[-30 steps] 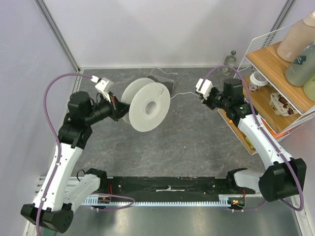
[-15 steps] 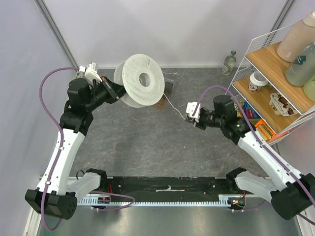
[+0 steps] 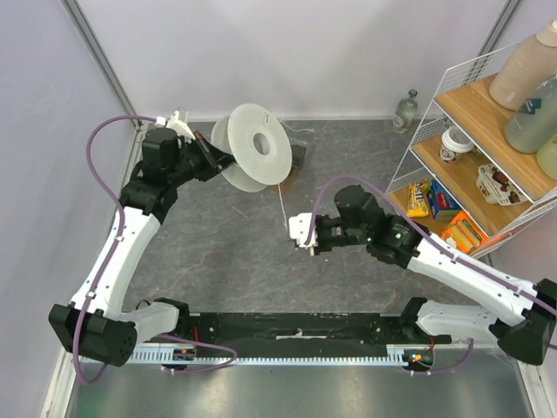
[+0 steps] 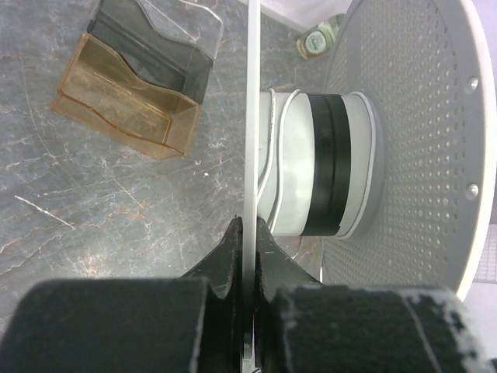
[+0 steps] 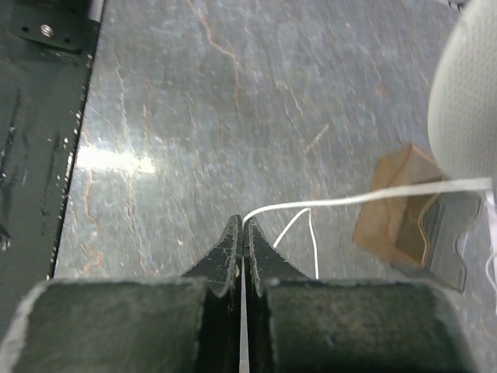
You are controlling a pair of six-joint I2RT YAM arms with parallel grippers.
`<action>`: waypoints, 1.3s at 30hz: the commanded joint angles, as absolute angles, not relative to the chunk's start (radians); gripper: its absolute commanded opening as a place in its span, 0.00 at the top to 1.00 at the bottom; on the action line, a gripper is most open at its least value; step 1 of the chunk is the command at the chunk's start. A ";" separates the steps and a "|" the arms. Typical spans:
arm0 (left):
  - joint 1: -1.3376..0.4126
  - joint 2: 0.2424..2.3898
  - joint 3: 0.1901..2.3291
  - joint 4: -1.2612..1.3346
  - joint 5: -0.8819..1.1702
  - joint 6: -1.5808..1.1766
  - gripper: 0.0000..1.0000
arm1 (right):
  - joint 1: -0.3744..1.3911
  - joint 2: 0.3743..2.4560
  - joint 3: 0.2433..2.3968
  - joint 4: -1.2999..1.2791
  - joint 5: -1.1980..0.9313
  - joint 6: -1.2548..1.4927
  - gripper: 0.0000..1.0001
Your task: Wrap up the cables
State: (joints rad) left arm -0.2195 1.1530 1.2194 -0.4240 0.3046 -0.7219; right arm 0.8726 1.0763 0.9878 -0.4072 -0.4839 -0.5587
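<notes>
White cable (image 5: 349,200) (thread-thin) is pinched by the right gripper (image 5: 242,227), left gripper (image 4: 247,231) clamping the spool (image 4: 404,140) rim.

Dark grey marbled surface (image 3: 252,261). Pale lilac walls (image 3: 305,52). Right: white wire rack (image 3: 466,106), 3 wooden shelves (image 3: 459,178).

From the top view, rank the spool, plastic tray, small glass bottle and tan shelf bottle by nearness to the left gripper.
1. spool, clamped in the left gripper.
2. plastic tray, just right of the spool.
3. small glass bottle, at the back wall.
4. tan bottle, far-right corner.
</notes>
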 commanded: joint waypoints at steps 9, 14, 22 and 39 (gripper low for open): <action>-0.423 1.157 1.214 -0.360 0.195 -0.407 0.98 | 1.075 1.204 1.284 -0.411 -0.244 -0.643 1.00; -0.491 1.123 1.141 -0.357 0.179 -0.252 0.99 | 1.072 1.232 1.393 -0.410 -0.177 -0.647 1.00; -0.514 1.054 1.023 -0.295 0.313 -0.040 0.98 | 1.065 1.249 1.445 -0.396 -0.109 -0.640 1.00; -0.525 0.845 0.881 -0.348 0.566 0.313 0.98 | 0.893 1.201 1.381 -0.485 -0.150 -0.839 1.00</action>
State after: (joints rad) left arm -0.5194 0.9176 0.8974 -0.3904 0.4263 0.1963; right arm 0.9344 1.2545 1.3937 -0.4816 -0.1463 -0.7498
